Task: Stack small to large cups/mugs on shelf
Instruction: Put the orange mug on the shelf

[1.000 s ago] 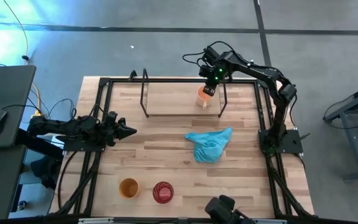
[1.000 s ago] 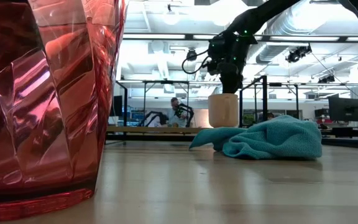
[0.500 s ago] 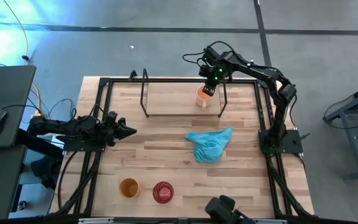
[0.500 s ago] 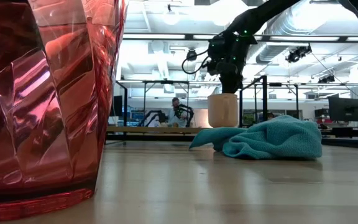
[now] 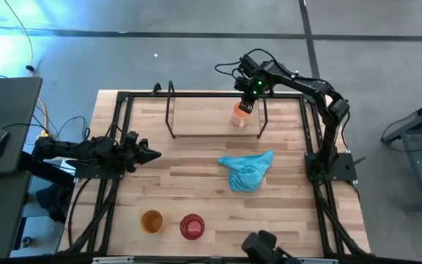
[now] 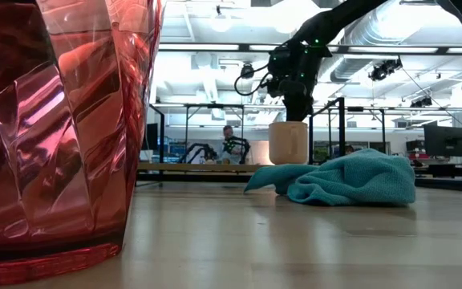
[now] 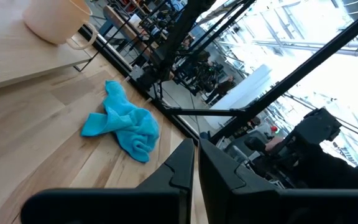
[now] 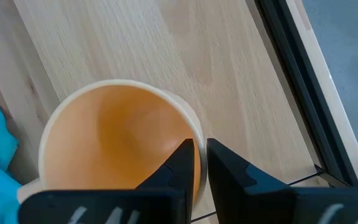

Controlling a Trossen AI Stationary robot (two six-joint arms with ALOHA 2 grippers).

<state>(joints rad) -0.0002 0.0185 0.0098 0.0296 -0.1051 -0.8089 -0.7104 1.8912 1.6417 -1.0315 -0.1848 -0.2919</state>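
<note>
**Mug on the shelf, rim between my jaws**

While my right jaws pinch the rim of the light orange mug, one finger inside the bowl and one outside, the mug stands upright on the shelf, near its right end and close to the black frame post there. Seen level across the worktop, the mug sits directly under my right wrist.

My left jaws hang over the worktop's left side, well apart from everything, fingers pressed together on nothing.

Between shelf and front edge lies the turquoise cloth, crumpled. Near the front edge the yellow-orange cup and the red ribbed cup stand upright just beside each other, yellow-orange one to the left.
</note>
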